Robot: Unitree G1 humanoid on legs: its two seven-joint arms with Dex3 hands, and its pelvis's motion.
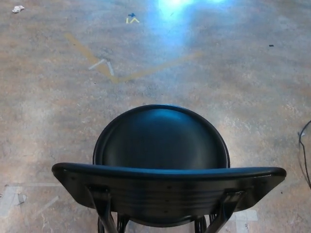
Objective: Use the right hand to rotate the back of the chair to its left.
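From my head camera, neither my left hand nor my right hand is in the picture, so I cannot tell whether they are released, clenched or grasping anything.

The chair (163,165) fills the lower middle, at six o'clock from the centre of the view. It is black and glossy, with a round seat (162,138) and a wide curved backrest (167,187) lying across the bottom of the picture, nearest to me, its top edge running from about eight o'clock to four o'clock. Two dark supports run down from the backrest at the bottom edge. I can read no brand, label or writing on the chair or anywhere else.

The floor (233,82) is mottled brown-grey concrete, with a bright bluish glare (177,12) at twelve o'clock. A faded yellowish stripe (87,56) bends across it near eleven o'clock, crossed by pale tape marks (104,65). A small yellow and blue marker (131,18) sits further up. A white scrap (18,8) lies at the far ten o'clock corner. A dark cable (305,155) curls in at the three o'clock edge. Worn pale tape (14,196) shows at eight o'clock.
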